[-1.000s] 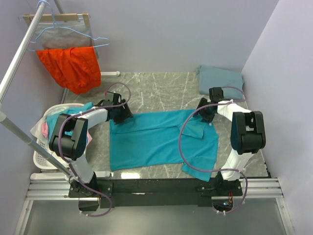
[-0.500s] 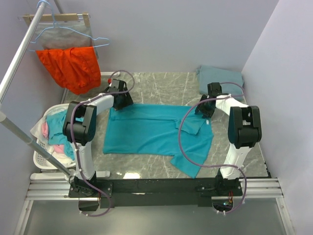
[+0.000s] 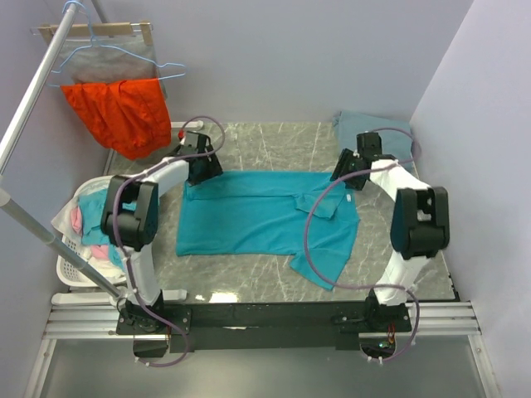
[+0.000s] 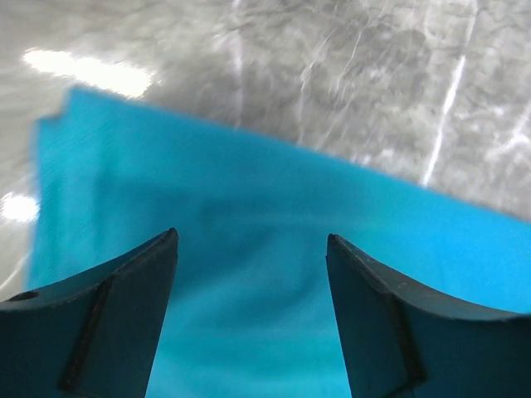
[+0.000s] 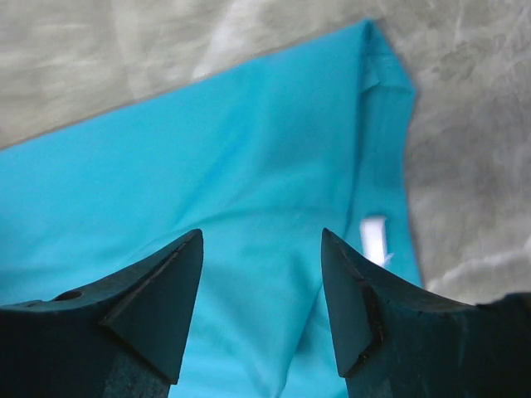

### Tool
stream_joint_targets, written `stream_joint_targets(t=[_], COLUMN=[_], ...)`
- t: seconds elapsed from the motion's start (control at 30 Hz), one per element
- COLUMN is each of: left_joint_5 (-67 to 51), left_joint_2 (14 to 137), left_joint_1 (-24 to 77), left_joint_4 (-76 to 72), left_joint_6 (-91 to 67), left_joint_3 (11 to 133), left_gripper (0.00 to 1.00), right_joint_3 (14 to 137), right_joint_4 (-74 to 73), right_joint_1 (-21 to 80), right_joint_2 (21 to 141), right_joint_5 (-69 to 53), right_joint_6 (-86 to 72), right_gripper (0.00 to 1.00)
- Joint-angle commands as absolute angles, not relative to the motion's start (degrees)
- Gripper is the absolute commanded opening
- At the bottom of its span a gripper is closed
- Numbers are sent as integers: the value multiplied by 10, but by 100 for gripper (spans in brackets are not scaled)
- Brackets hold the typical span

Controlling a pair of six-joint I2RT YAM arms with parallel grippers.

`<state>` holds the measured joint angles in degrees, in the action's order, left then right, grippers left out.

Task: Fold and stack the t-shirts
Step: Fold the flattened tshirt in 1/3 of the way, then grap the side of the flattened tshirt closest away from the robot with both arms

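The bright teal t-shirt [image 3: 257, 220] lies spread across the marble table [image 3: 265, 145], with one sleeve trailing toward the near right. My left gripper [image 3: 200, 172] hovers at the shirt's far left corner. In the left wrist view its jaws [image 4: 251, 236] stand open above the teal cloth [image 4: 249, 274], with nothing between them. My right gripper [image 3: 346, 177] is at the far right corner, also open [image 5: 261, 232] over the cloth [image 5: 207, 182], beside the small white label [image 5: 375, 240]. The slate grey-blue t-shirt [image 3: 373, 128] lies folded at the back right.
An orange-red garment [image 3: 120, 112] hangs from a hanger on the rail at the back left. A white laundry basket [image 3: 70, 265] with mixed clothes stands off the table's left side. Walls close in behind and to the right.
Both grippers have moved toward the far side of the table. The teal shirt has shifted with them, away from the near edge, and its far edge now lies straighter.
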<state>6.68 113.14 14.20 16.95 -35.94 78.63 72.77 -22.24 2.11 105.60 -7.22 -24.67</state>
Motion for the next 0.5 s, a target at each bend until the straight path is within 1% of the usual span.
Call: stream_joint_targets(t=[0.0, 0.07, 0.17, 0.2, 0.23, 0.3, 0.33, 0.37, 0.47], left_joint_5=[89, 89, 92, 98, 102, 95, 92, 98, 118], left_joint_2=[1014, 977, 927, 914, 884, 848, 809, 789, 711], left_joint_1=[139, 140, 147, 148, 148, 149, 154, 157, 171], left_joint_4=[127, 127, 148, 153, 156, 148, 142, 143, 157], left_joint_6=[-343, -347, -372, -383, -410, -435, -454, -466, -504], left_joint_3=[756, 740, 694, 677, 630, 574, 517, 492, 414], left_gripper=[79, 79, 79, 78, 77, 77, 77, 78, 77], right_joint_3=[679, 658, 585, 533, 507, 436, 416, 400, 352], right_joint_4=[-170, -204, -232, -231, -229, -222, -224, -237, -267], right_joint_1=[22, 26, 43, 49, 53, 63, 78, 85, 116], right_joint_2=[921, 897, 833, 816, 798, 735, 713, 672, 599], right_joint_5=[-118, -116, -102, -110, -113, -116, -106, -100, -71], right_joint_6=[-233, -243, -260, -271, -279, -300, -308, -315, -344], right_gripper=[67, 68, 68, 68, 68, 68, 68, 68, 69])
